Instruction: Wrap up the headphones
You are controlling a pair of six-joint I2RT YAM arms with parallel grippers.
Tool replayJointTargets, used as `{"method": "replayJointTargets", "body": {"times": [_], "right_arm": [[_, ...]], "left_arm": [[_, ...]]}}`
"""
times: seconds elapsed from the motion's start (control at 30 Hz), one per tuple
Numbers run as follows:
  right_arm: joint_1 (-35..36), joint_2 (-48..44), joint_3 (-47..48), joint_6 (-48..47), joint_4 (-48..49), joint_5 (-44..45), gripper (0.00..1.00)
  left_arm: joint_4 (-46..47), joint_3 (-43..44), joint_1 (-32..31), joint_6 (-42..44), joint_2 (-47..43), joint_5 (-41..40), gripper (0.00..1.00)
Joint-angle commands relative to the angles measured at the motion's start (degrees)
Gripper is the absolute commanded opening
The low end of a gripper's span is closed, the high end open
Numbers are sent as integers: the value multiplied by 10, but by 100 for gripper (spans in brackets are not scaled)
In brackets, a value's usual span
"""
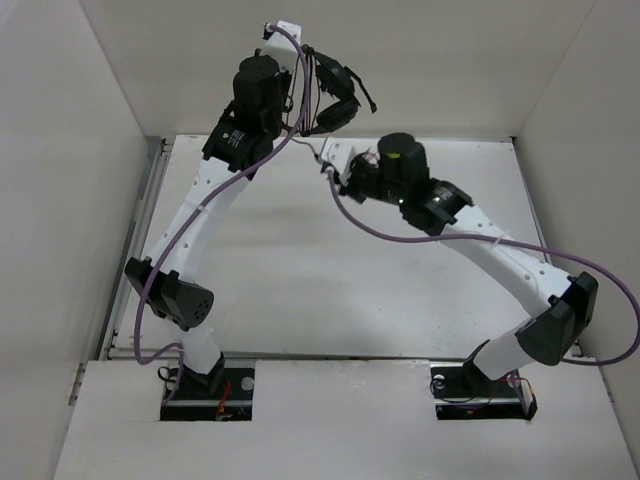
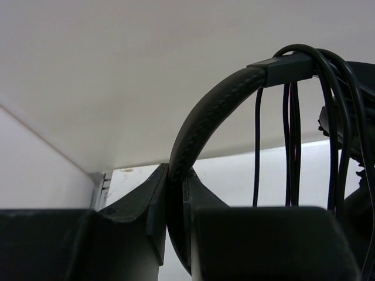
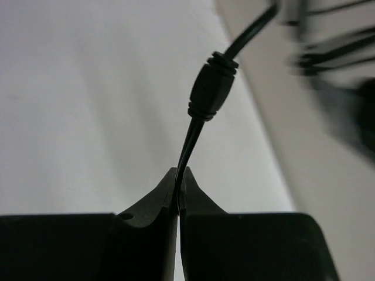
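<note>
The headphones (image 1: 336,100) hang in the air at the back of the workspace, near the rear wall. My left gripper (image 1: 308,62) is raised high and shut on their padded headband (image 2: 205,111), which curves up from between the fingers (image 2: 176,178). Several turns of the thin black cord (image 2: 291,146) hang over the headband's top. My right gripper (image 1: 325,165) sits just below and to the right of the headphones. It is shut (image 3: 179,175) on the cord, just below a ribbed black collar (image 3: 210,88). The headphones (image 3: 345,70) show blurred at that view's right.
White walls close in the table (image 1: 300,270) on the left, back and right. Purple cables (image 1: 440,238) trail along both arms. The arm bases (image 1: 205,385) sit in a raised white ledge at the near edge.
</note>
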Motion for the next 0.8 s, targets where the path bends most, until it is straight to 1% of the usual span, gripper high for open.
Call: {"method": "replayJointTargets", "body": {"times": [0.0, 0.17, 0.27, 0.33, 0.47, 0.57, 0.67, 0.77], "right_arm": [[-47, -43, 73, -114, -36, 103, 0], [-80, -53, 116, -172, -36, 152, 0], [-88, -57, 133, -205, -32, 171, 0], [-91, -58, 135, -234, -21, 188, 0], [-89, -61, 121, -248, -8, 195, 0], [-89, -60, 114, -260, 18, 208, 0], [-89, -51, 120, -281, 72, 227, 0], [-89, -44, 124, -292, 94, 233, 0]], "left_arm": [[87, -15, 9, 11, -59, -27, 0], [82, -34, 9, 15, -63, -23, 0], [86, -58, 6, 20, -68, -22, 0], [87, -72, 1, 22, -72, -22, 0], [86, -69, -13, 22, -73, -20, 0], [81, -61, -28, 31, -70, -13, 0], [80, -84, -43, 39, -77, -10, 0], [80, -112, -60, 46, -88, -5, 0]]}}
